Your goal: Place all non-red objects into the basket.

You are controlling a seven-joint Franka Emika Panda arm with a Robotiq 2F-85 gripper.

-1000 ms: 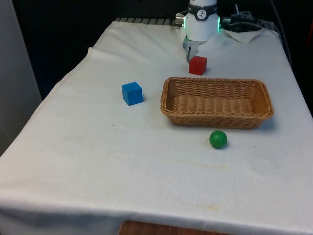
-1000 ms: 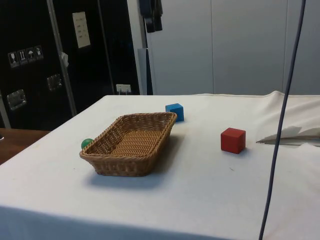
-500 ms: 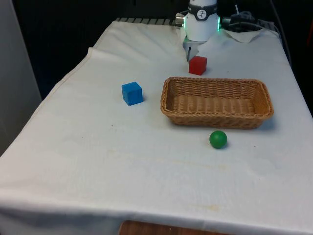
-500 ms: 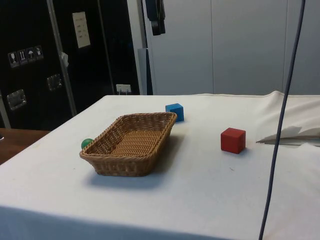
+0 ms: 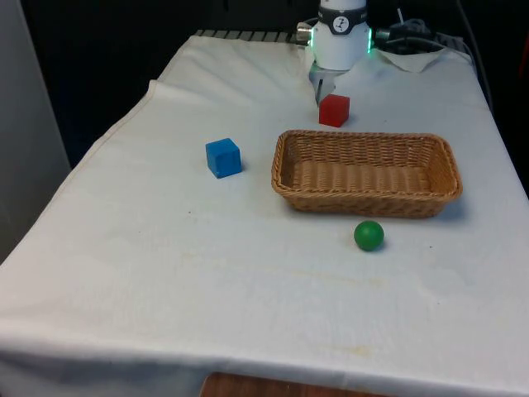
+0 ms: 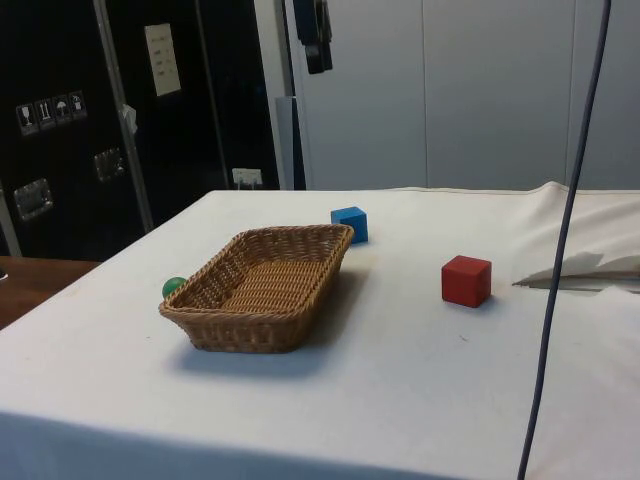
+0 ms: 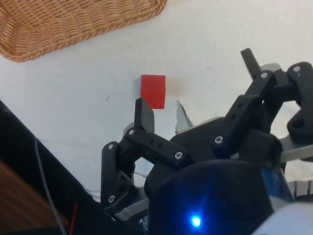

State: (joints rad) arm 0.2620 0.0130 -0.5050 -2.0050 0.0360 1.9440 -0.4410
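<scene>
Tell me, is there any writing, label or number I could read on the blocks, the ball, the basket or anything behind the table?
Nothing can be read.
Blue cube, red cube, green ball, basket: no writing on any of them.
Pale sheet on the dark cabinet: too small to read.
Small sticker symbols on the cabinet: pictograms, too blurred to make out.

Front view: shot from above the near edge of the surface [image 5: 165,273], looking along its length, basket [image 5: 366,173] mid-frame. Side view: taken from one flank, looking down on the cloth, facing dark cabinets [image 6: 120,120], close to the basket [image 6: 262,287]. Wrist view: looking steeply down from high over the gripper [image 7: 195,83] onto the cloth. Shared by all three: red cube [image 5: 334,110] [image 6: 466,280] [image 7: 153,90] and the basket's rim [image 7: 68,41].
</scene>
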